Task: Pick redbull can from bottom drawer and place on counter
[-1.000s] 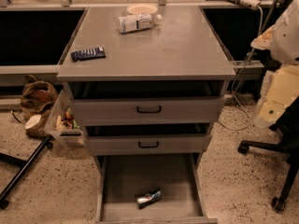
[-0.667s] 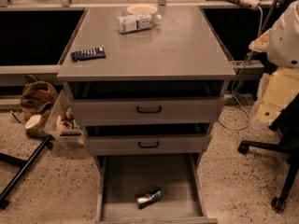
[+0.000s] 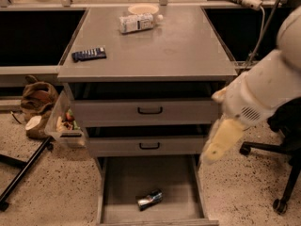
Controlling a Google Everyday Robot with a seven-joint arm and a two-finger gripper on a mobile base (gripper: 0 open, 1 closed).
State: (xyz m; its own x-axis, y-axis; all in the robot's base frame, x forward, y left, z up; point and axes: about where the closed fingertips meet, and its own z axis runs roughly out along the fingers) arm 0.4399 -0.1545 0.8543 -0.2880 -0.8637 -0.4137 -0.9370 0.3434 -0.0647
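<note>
From the right side the robot's white arm (image 3: 263, 88) reaches in. Its bulky rounded upper part sits high at the edge, and the next segment slopes down and to the left. At the low end hangs the pale yellowish gripper (image 3: 217, 142), tilted downward and leftward in mid-air, its outline smeared.
</note>
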